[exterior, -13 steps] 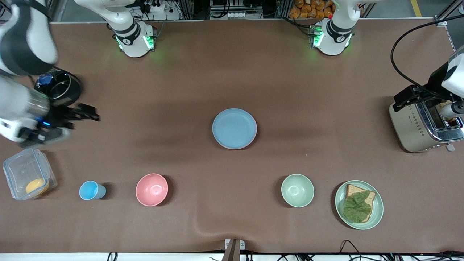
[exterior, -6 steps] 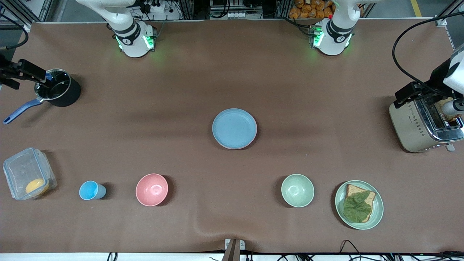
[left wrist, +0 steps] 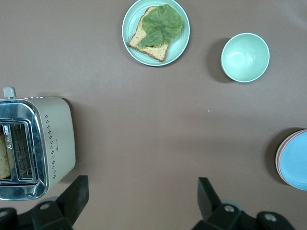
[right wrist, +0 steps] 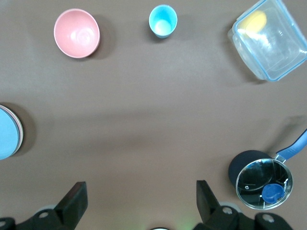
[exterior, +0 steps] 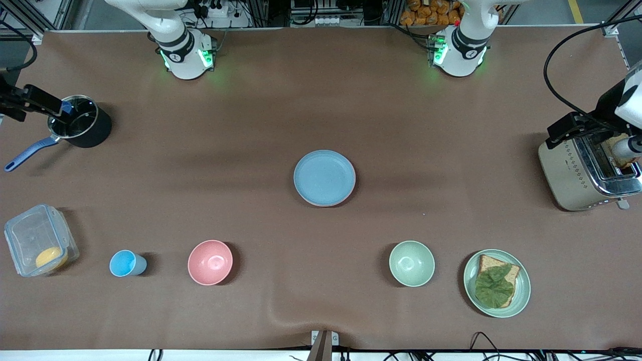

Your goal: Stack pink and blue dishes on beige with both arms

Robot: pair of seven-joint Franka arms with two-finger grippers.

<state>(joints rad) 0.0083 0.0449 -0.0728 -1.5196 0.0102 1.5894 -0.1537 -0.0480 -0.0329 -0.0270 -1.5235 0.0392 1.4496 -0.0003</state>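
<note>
One blue plate (exterior: 324,177) topping stack, two bowls, one cup (exterior: 127,263)

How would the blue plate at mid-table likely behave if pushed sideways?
The blue plate looks rigid and matte; sitting on a pink plate, it would probably slide off rather than tip. Its low rim offers little grip. Open hands: left hand over toaster, right hand over pot.

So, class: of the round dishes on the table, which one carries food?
The pale green plate near the left arm's end: it carries bread topped with a leaf; the others are empty.
</note>
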